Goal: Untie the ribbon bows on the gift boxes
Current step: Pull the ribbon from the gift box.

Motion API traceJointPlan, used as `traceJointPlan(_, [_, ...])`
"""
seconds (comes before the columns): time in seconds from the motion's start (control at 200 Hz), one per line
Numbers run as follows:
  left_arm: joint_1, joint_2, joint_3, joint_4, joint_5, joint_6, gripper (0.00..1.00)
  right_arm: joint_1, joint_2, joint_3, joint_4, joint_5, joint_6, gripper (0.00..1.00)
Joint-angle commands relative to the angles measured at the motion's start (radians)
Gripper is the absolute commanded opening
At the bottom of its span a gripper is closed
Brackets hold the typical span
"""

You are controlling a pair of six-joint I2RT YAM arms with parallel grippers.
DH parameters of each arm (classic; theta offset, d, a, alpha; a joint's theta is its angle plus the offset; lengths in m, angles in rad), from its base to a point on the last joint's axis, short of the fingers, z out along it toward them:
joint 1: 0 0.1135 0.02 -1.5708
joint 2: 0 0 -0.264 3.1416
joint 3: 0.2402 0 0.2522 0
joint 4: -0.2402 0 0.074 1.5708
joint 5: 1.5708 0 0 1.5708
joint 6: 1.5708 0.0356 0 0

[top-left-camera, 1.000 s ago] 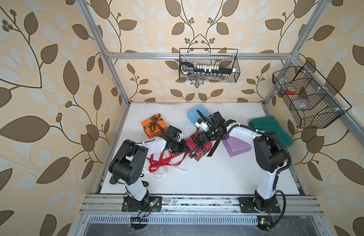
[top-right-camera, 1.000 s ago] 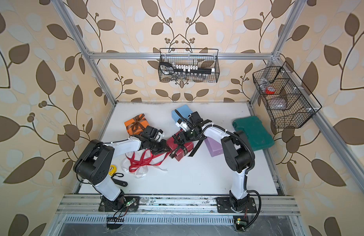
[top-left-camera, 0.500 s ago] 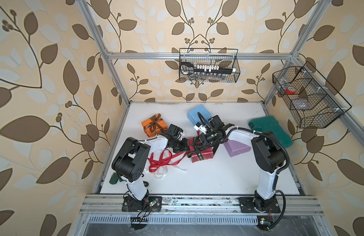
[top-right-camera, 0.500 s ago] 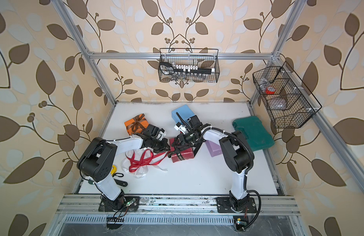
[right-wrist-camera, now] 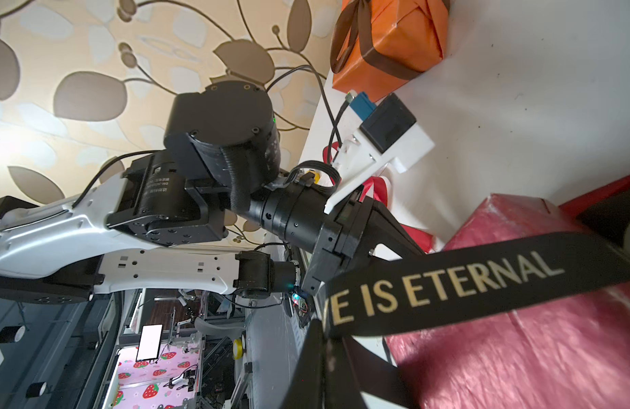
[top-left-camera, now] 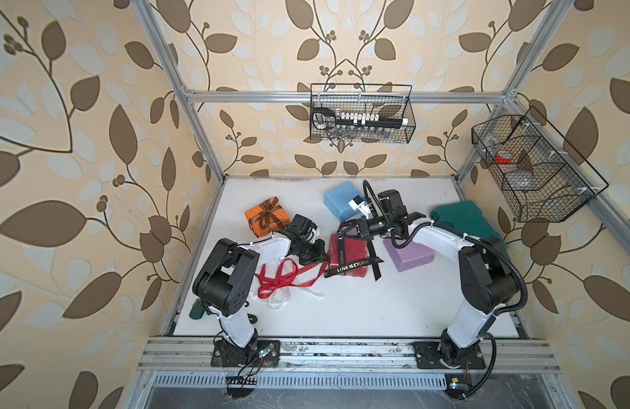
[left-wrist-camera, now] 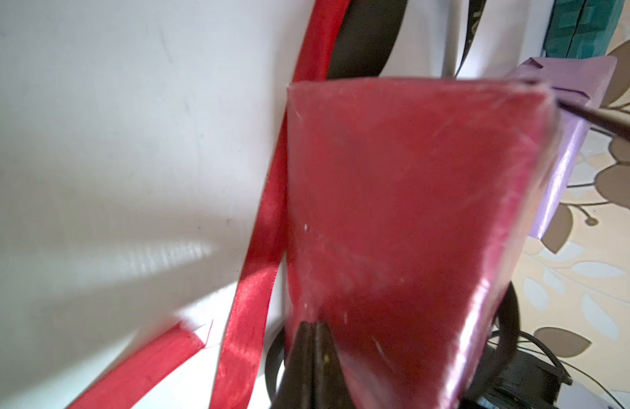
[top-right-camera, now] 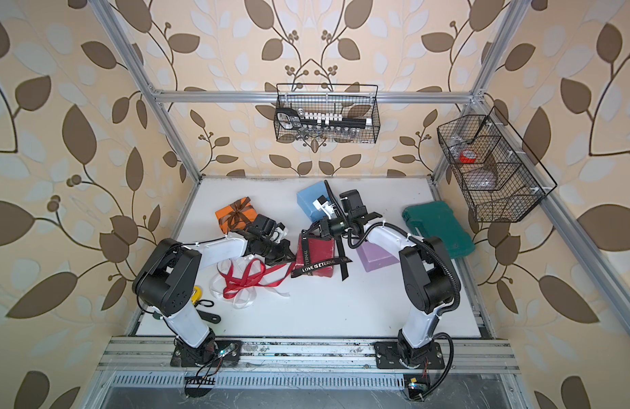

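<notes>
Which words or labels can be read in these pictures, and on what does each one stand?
"LOVE IS ETERNAL": pale letters on the black ribbon, across the dark red box, in both top views.
"VE IS ETERNAL": same ribbon, right wrist view; the start is hidden.
White print on the left arm's motor: too small to read.

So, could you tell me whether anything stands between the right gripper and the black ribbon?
Nothing visible does: the right gripper appears shut on the black ribbon at the back edge of the dark red box.
</notes>
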Motion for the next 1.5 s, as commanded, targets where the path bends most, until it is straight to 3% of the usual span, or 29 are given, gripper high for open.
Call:
traceJointPlan(0.0, [-0.012,-0.057,0.029,-0.033,0.019,0.024,0.0,-0.017,-0.07,-0.016,0.059,-0.027,0.031,0.0])
traceJointPlan(0.63, [-0.012,-0.08,0.062,-0.09,0.002,0.036,0.0,-0.115,-0.226,0.061,0.075,-0.076,0.091,0.0])
traceJointPlan(0.845, [-0.012,-0.095,0.111,-0.15,-0.036,0.071,0.18,-0.156,-0.25,0.143,0.064,-0.079,0.112,0.0])
traceJointPlan(1.265, [-0.012,-0.113,0.159,-0.181,-0.064,0.086,0.33,-0.233,-0.291,0.265,0.052,-0.094,0.134,0.0])
traceJointPlan(1.395, [-0.01,-0.119,0.178,-0.195,-0.07,0.094,0.53,-0.26,-0.301,0.304,0.053,-0.094,0.144,0.0])
traceJointPlan(1.435, [-0.011,-0.12,0.185,-0.199,-0.07,0.096,0.69,-0.266,-0.303,0.313,0.053,-0.093,0.145,0.0])
traceJointPlan(1.465, [-0.011,-0.12,0.191,-0.199,-0.068,0.099,0.95,-0.271,-0.304,0.318,0.053,-0.092,0.147,0.0])
traceJointPlan(1.494, [-0.011,-0.119,0.199,-0.204,-0.067,0.098,0.99,-0.275,-0.306,0.324,0.051,-0.09,0.148,0.0])
